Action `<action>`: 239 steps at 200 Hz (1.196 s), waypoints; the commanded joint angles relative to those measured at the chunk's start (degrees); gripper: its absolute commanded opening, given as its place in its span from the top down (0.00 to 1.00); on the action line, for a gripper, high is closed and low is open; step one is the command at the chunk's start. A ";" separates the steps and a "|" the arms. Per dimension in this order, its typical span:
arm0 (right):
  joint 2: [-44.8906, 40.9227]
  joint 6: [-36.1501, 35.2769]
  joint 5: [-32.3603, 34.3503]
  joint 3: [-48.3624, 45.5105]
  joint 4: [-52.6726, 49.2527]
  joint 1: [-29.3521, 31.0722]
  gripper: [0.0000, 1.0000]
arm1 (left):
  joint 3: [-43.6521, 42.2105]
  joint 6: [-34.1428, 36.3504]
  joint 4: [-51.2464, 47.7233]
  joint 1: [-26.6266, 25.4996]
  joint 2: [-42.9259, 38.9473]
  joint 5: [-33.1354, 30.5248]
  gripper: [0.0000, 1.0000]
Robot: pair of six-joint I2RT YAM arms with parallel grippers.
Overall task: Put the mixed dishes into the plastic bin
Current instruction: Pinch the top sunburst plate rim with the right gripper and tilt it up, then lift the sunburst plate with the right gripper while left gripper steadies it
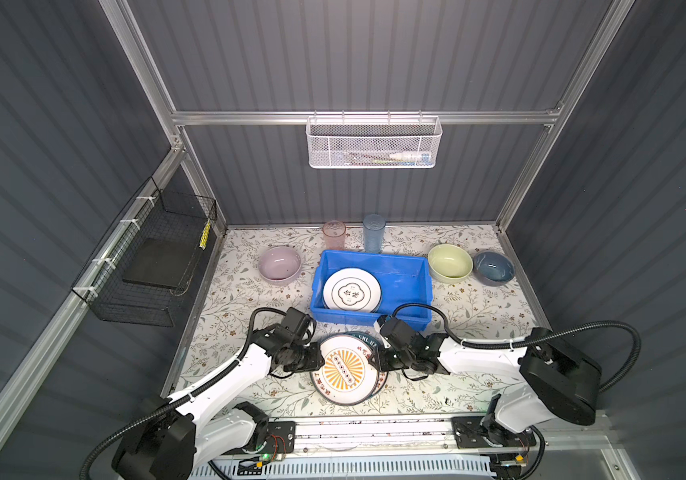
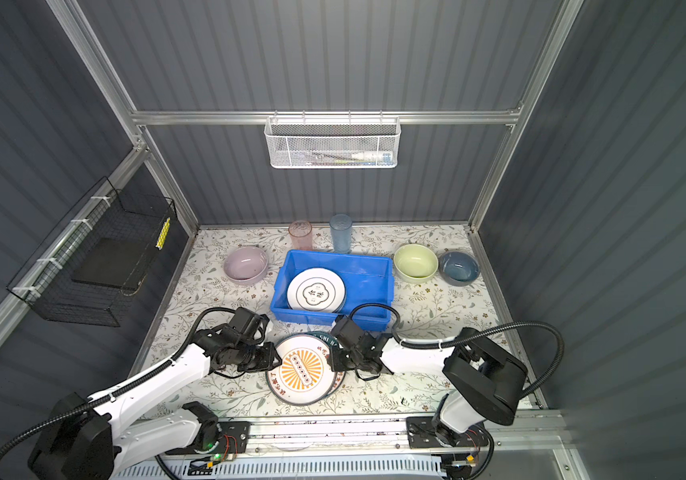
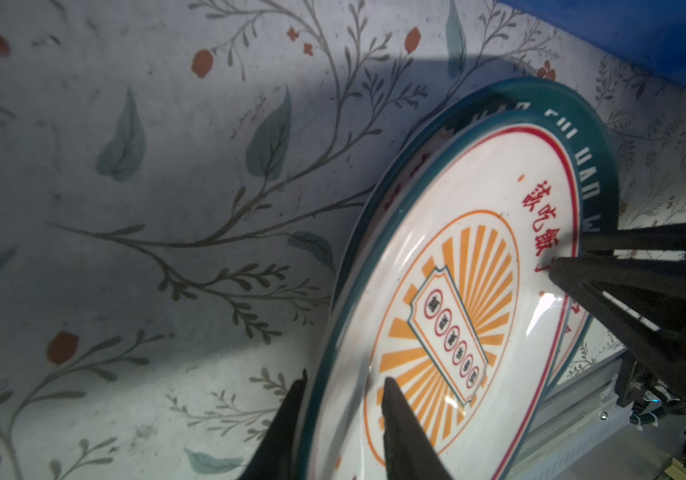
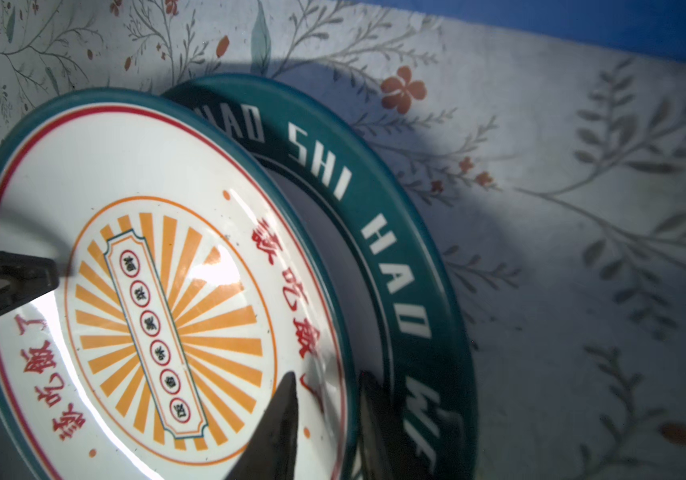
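Set over opposite edges of the orange plate (image 1: 343,370): left gripper (image 1: 319,361) and right gripper (image 1: 374,365) (cannot tell if the jaws pinch tight). Next, up and straight back to the blue bin (image 1: 407,286).

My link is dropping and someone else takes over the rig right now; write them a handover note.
The left end effector has its jaws straddling one rim of the orange sunburst plate; clamped or not, unclear.
The right end effector does the same on the opposite rim.
That plate rests on the green lettered plate, in front of the blue bin.
Done: white ringed plate in the bin.
To do: both front plates, lilac bowl, pale-green bowl, dark-blue bowl, pink tumbler, blue tumbler, all outside the bin.
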 commanded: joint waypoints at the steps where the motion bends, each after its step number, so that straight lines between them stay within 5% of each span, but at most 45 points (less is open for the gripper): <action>1: 1.81 -0.20 -1.08 2.47 1.35 1.52 0.71 | 2.65 0.79 -0.31 -0.85 -1.41 1.83 0.66; 91: 3.42 -0.25 0.07 4.57 0.60 1.89 0.68 | 5.94 -0.37 -5.19 -0.71 -4.53 1.19 0.72; 145: 1.52 -0.54 1.02 3.79 0.08 1.89 0.62 | 6.49 0.05 -5.49 -0.71 -4.41 2.19 0.95; 167: -0.41 -1.11 1.88 3.01 -0.66 1.84 0.61 | 6.64 0.13 -5.31 -0.69 -4.19 2.37 0.96; 239: -13.45 -3.31 2.93 0.81 -6.00 1.40 0.37 | 10.88 1.35 -3.29 -0.63 -4.21 8.84 1.00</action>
